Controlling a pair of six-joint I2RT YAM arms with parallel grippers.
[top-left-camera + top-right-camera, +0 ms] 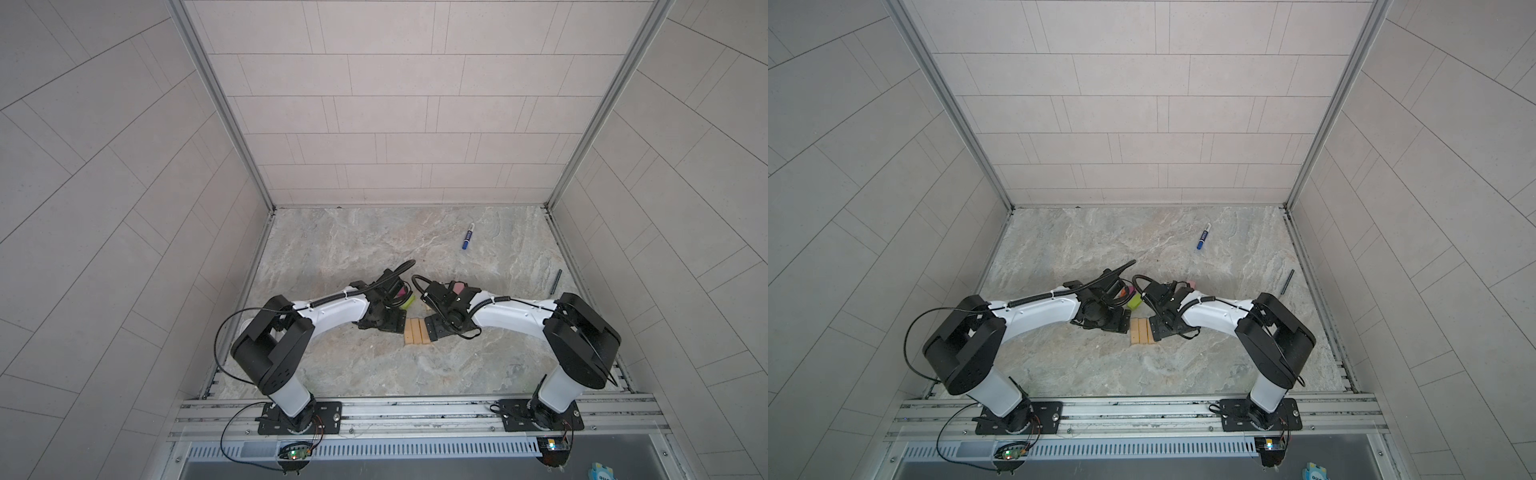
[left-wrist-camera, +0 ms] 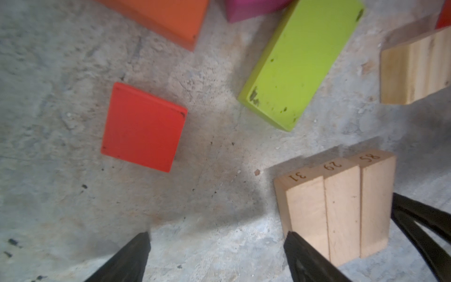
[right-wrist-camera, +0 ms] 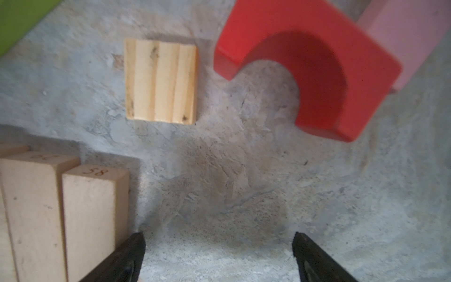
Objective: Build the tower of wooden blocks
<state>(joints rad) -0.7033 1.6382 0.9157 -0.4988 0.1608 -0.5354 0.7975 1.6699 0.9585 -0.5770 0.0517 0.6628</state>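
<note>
While three planks (image 1: 417, 331) lie flat, pressed side by side with their long axes pointing at the back wall, pale tiled walls (image 1: 395, 104) enclose the marbled grey table (image 1: 374, 249) on three sides. The left gripper (image 2: 217, 241) and right gripper (image 3: 219, 240) flank the planks, jaws spread wide and empty. One finger of each is at an outer plank. Beyond the planks a chipped lime brick (image 2: 300, 63) lies slanted, with an orange brick (image 2: 170, 17) and a pink brick (image 3: 410, 36) farther back. A red arch (image 3: 317, 68) lies flat, its opening turned roughly toward the planks. A square tan block (image 3: 161, 80) sits just beyond them, a red cube (image 2: 144, 127) to their left. The planks are bare pale wood, their ends marked 31, 29 and 58.
</note>
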